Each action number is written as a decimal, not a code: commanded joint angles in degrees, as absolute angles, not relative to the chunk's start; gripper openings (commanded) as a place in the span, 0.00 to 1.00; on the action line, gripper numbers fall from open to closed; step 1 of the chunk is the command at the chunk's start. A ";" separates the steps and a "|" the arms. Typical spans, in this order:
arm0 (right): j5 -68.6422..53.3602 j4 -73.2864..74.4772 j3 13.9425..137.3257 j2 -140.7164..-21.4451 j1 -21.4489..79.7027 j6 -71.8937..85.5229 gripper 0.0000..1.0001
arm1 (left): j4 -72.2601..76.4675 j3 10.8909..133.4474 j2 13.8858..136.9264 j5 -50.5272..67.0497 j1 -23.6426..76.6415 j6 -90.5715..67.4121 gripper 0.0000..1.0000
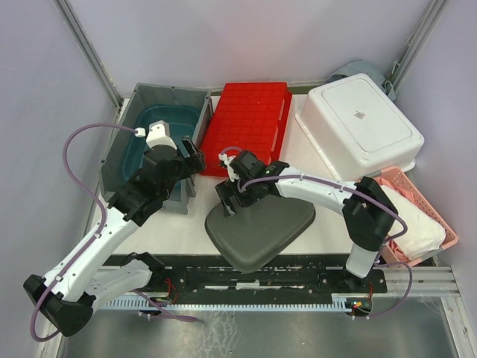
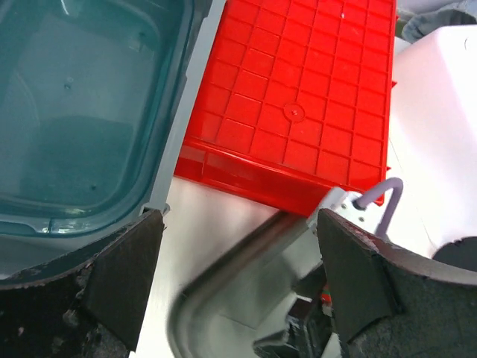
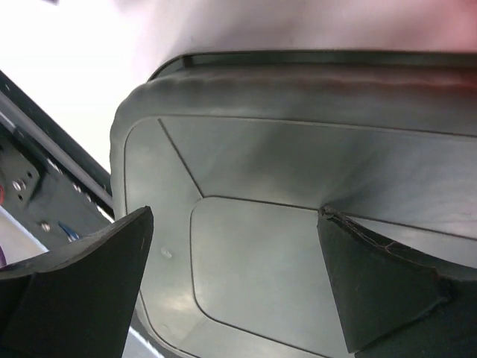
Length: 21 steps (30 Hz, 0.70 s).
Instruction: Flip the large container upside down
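- Grey plastic, dark and matt: the large container (image 1: 261, 231) is found at the front centre of the worktop (image 1: 175, 231), close to the near edge, with its smooth outer face turned upward.
- Its upturned outer base is seen in the right wrist view: rounded corners, a rolled rim, sloped walls and a flat floor with a faint sheen. It is judged to be tipped fully over, flat on the worktop.
- The right gripper (image 3: 237, 224) is placed at the container's back-left edge, jaws spread wide and facing down onto the outer base. Nothing is clamped.
- The left gripper (image 2: 238, 220) is likewise spread wide and empty, hung over the gap between the teal bin (image 1: 168, 91) and the red crate (image 1: 250, 123).
- Step in hand, as judged: the roll onto the rim, now finished. No further tipping is needed.
- Clearance should be kept from the red crate, which is ribbed in a square grid and lies base-up just behind.
- Also noted: a white tub (image 1: 358, 123), glossy and inverted; a pink basket (image 1: 408, 177) of lattice plastic, holding white cloth (image 1: 417, 224).
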<state>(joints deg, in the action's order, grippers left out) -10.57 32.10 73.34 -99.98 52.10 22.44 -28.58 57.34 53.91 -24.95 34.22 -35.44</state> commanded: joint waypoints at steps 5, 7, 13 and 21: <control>0.43 28.41 76.89 -96.05 49.37 21.39 0.99 | -30.23 59.93 53.73 -24.38 34.26 -37.00 0.89; 3.02 28.16 71.08 -90.98 46.40 21.69 0.99 | -30.30 59.13 53.56 -21.86 34.27 -36.73 0.89; 3.86 31.88 66.45 -90.23 37.13 18.05 0.99 | -28.46 56.82 54.11 -18.33 34.35 -35.15 0.89; 8.86 32.86 57.84 -88.80 33.96 21.37 0.99 | -27.53 60.35 62.29 -9.72 34.39 -30.50 0.89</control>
